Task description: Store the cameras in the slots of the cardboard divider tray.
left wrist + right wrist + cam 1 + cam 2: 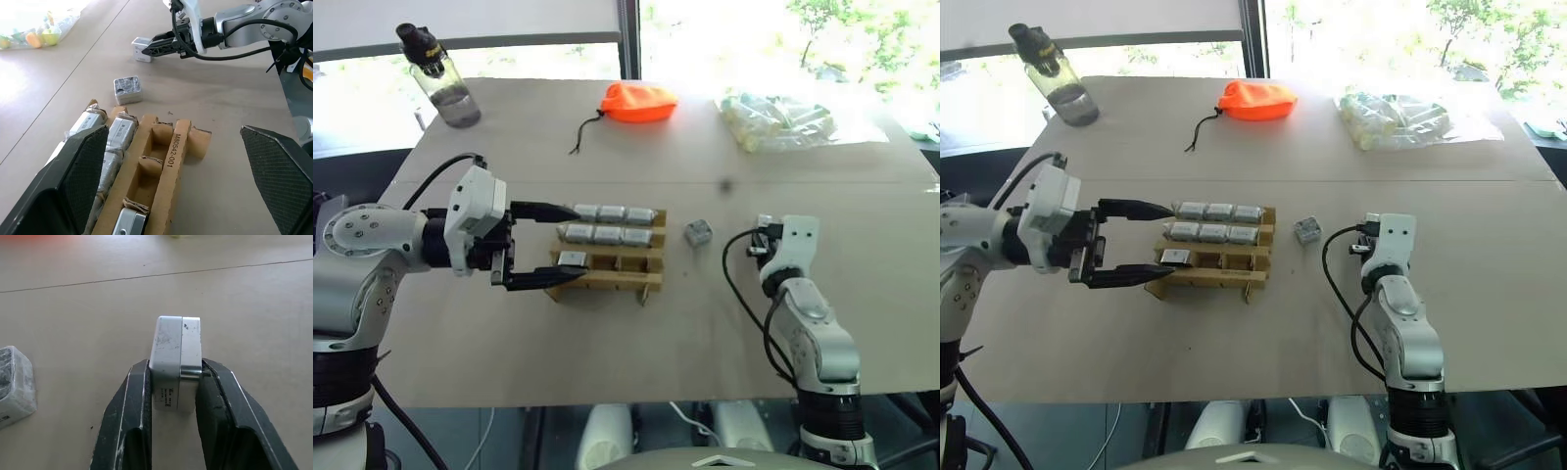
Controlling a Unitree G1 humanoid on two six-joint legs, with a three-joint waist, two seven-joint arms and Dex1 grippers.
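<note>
— Between the right gripper's (175, 382) black fingers (133, 406), what sits there?
— One camera (175, 357), clamped from both sides, on the table (73, 323).
— And the left gripper (543, 245)?
— Spread wide, straddling the near end of the cardboard divider tray (617, 279); another loose camera (698, 232) lies just beside the tray.

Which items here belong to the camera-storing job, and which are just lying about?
Job: cardboard divider tray; cameras in its slots; camera in the right gripper; loose camera on the table.
Lying about: orange pouch; clear bag of rounded, coloured pieces; bottle.
</note>
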